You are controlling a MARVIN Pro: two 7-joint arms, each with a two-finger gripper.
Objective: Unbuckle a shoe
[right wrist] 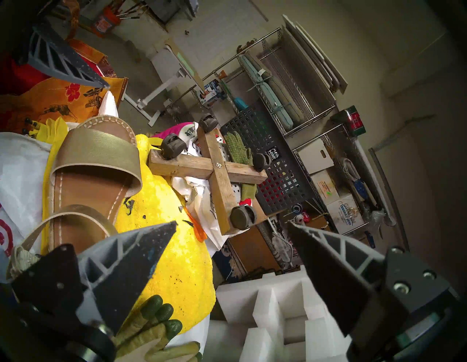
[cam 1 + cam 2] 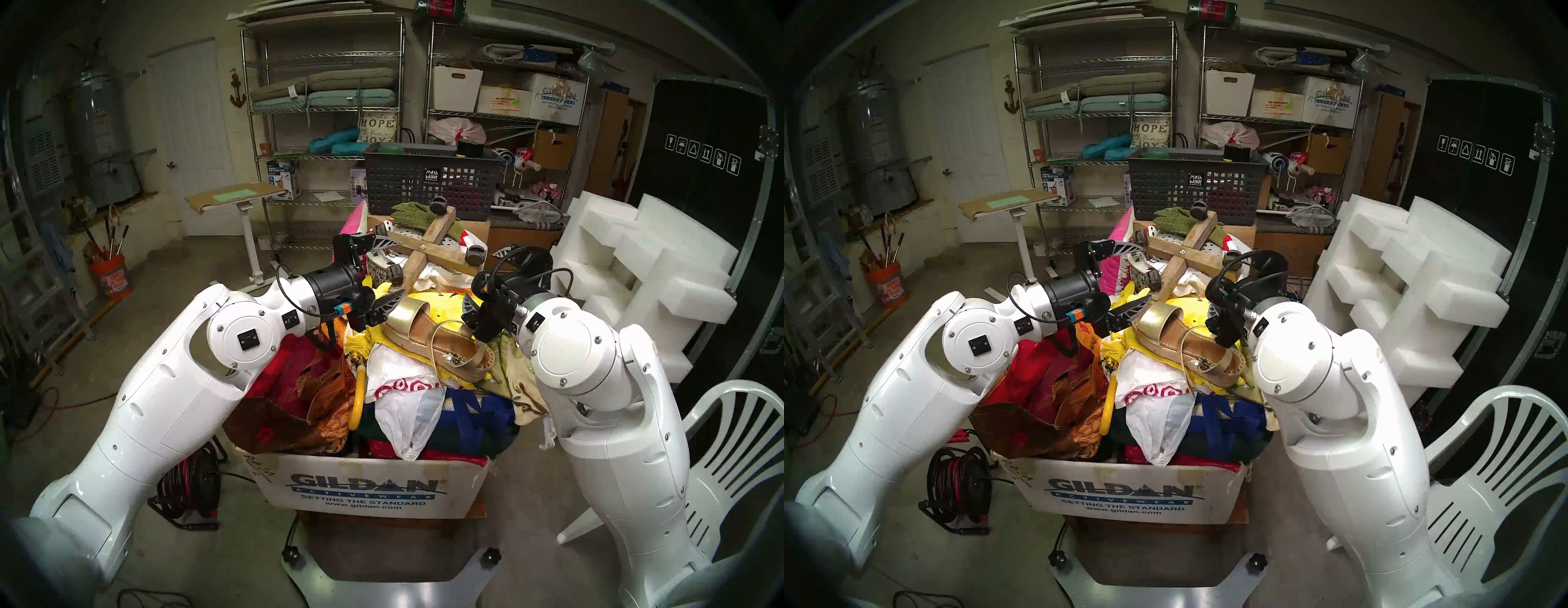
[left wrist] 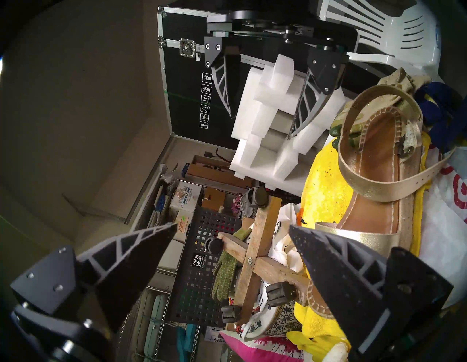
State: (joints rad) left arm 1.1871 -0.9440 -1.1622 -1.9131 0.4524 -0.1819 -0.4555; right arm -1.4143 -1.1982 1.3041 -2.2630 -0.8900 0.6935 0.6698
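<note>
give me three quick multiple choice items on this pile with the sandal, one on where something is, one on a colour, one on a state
1. Where does the sandal lie?
A. on the floor
B. on top of the heaped pile, partly on a yellow towel
C. inside the grey mesh basket

2. What colour is the sandal's wide toe band?
A. metallic gold
B. red
C. blue

3. How do the left gripper and right gripper stand?
A. both shut on the strap
B. one open, one shut
C. both open, holding nothing

Answers: 1 B, the head views show it atop the heap; 2 A, the band shines gold in the wrist views; 3 C, each wrist view shows fingers spread wide with nothing between.
</note>
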